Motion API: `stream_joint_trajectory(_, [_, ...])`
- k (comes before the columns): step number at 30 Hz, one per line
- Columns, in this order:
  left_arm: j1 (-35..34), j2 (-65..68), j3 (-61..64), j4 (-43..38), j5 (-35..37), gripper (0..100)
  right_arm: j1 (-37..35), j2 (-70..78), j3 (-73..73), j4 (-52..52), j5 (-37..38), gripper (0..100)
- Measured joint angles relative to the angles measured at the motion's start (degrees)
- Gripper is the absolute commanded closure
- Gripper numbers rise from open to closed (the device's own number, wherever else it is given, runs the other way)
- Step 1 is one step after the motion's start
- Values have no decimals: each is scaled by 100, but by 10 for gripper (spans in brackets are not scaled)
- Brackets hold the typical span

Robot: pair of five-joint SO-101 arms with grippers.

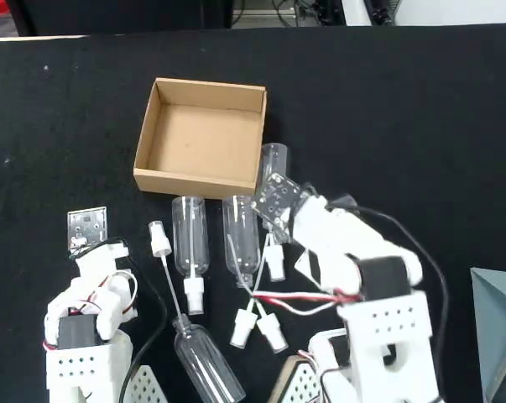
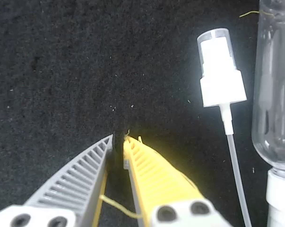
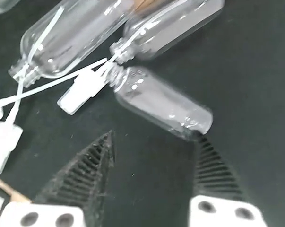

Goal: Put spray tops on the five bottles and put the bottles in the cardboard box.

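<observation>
The grey-and-yellow left gripper [image 2: 117,138] was pinched together, tips touching; the black right gripper [image 3: 155,137] was spread wide apart.

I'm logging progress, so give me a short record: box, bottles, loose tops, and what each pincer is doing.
box: open, empty
bottles: lying flat, none in the box
loose top: lying beside a bottle, near the left pincer
left pincer: shut, holding nothing
right pincer: open, facing the nearest bottle, not gripping it
</observation>
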Motion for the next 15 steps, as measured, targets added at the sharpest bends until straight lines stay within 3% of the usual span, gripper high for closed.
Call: stream_joint_trajectory(15, [0, 0, 0, 0, 0, 970, 0, 1521, -519, 0, 967, 719])
